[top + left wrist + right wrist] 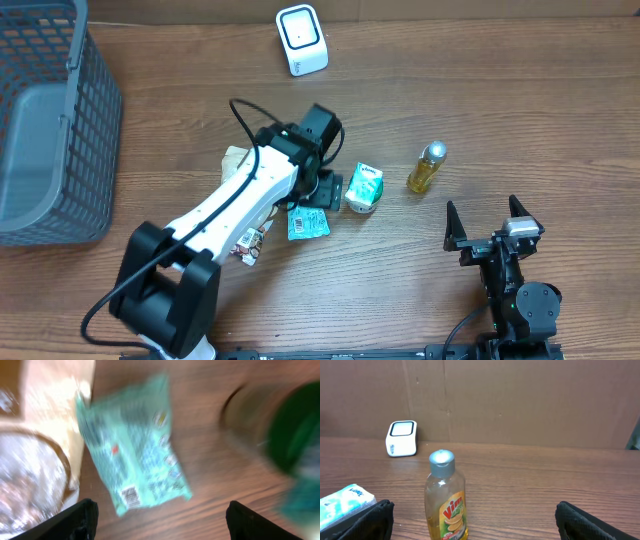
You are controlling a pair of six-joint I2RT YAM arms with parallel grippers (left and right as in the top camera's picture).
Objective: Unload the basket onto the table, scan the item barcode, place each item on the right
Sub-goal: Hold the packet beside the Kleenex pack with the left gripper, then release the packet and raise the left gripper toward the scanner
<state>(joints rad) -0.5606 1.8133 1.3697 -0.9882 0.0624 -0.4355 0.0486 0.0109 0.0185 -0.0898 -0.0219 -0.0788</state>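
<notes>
The counter (520, 110) under me is brown wood-grain, smooth and fairly matt. The teal packet (132, 445) looks like glossy plastic film, though the blur leaves me unsure. The bottle (446, 505) is clear, shiny plastic with a dull grey cap. The scanner (301, 40) is smooth white plastic, the basket (60, 150) grey plastic mesh. My right gripper (475, 510) has matt black fingers (370, 522).

sachet (132, 445): teal, maybe white print | bottle (445, 505): yellow, grey-capped | basket (95, 130): grey grid
</notes>
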